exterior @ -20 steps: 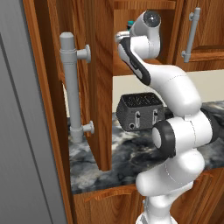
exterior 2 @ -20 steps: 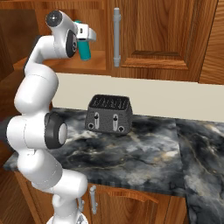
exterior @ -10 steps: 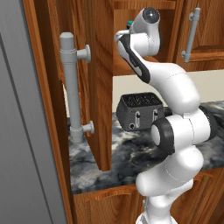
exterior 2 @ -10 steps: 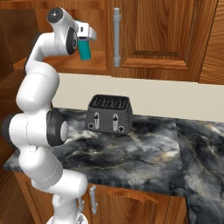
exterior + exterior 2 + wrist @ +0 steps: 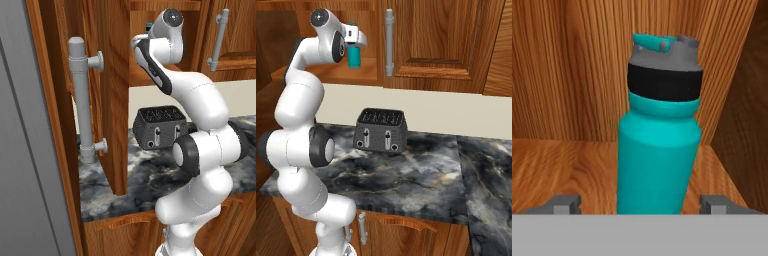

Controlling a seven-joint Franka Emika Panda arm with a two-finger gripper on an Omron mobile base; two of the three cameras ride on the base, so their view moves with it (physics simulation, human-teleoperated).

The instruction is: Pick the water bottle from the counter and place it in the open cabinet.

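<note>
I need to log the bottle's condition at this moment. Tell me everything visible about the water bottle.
The water bottle is a slim teal cylinder, smooth and matte, with a black band under a grey screw cap and a teal loop on top. It stands upright on the wooden shelf of the open cabinet, near the back wall. The pincer is open: its fingertips sit on either side of the bottle's base, apart from it. In the right base view the bottle shows just beyond the hand.

Black toaster (image 5: 381, 130) on narrow marble top (image 5: 421, 175).
</note>
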